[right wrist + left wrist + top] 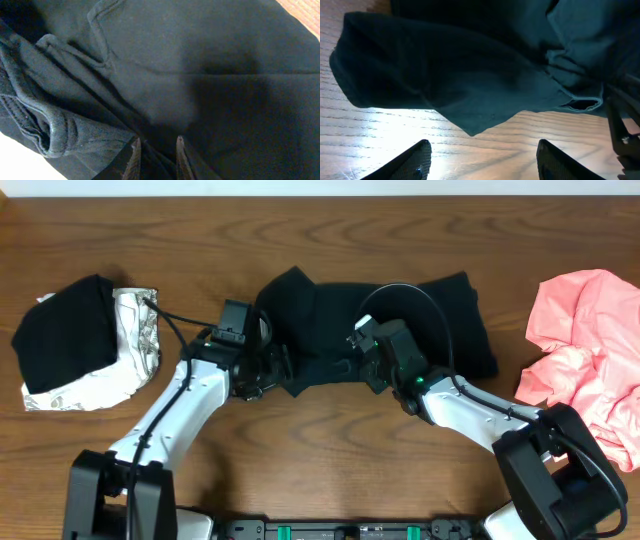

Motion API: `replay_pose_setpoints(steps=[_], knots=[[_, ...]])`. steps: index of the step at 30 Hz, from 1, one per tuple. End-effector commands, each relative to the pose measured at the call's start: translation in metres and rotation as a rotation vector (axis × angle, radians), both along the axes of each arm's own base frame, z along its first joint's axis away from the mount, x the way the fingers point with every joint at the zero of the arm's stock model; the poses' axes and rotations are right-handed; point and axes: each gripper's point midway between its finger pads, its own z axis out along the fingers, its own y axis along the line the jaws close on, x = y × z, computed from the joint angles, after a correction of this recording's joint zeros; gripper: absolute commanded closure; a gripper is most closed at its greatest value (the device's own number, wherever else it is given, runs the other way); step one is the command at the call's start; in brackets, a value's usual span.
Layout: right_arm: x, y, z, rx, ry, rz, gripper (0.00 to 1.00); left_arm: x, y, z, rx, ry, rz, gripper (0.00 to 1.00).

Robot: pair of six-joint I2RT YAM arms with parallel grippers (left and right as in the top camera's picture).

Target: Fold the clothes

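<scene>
- black T-shirt (chief item of the lot): is lying across the middle of the table, bunched into a broad band, with both arms reaching onto its near edge.
- left gripper: is hovering over the bare wood with its jaws standing wide apart and nothing between them. The shirt's near-left edge is lying just ahead of the fingertips.
- right gripper: is resting on the cloth with its jaws drawn nearly together. A ridge of fabric seems to be caught between them, though black on black is making this hard to confirm.
- Risk, uneven hold: only one side appears to be gripped, so a lift now would likely be dragging the shirt askew and bunching it further.
- Risk, thin pinch: the right jaws may be catching just the top layer. The layers underneath would then be sliding apart and spoiling the fold.
- Risk, missed edge: the left jaws are hovering clear of the wood and may be closing on air if the hem is not between them.
- Appearance: plain, matte, soft cloth, rumpled and overlapping itself. A ribbed hem is rolling thickly at one side, and a sleeve opening is gaping near the right arm.
- Other garments: a folded black garment is sitting on a white-grey patterned garment at far left, well apart. A salmon-pink garment is lying crumpled at far right.
</scene>
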Motion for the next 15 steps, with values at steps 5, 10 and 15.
replay_pose_setpoints(steps=[5,10,15], knots=[[0.006,-0.001,0.003,0.009,-0.006,-0.027,0.78,-0.014,-0.009,-0.028,0.041,0.084,-0.025,0.32],[0.006,-0.001,0.002,0.007,-0.002,-0.027,0.79,-0.016,-0.015,-0.039,0.047,0.108,-0.030,0.32],[0.005,-0.002,0.002,0.005,0.001,-0.027,0.80,-0.013,-0.016,-0.046,0.048,0.112,-0.031,0.32]])
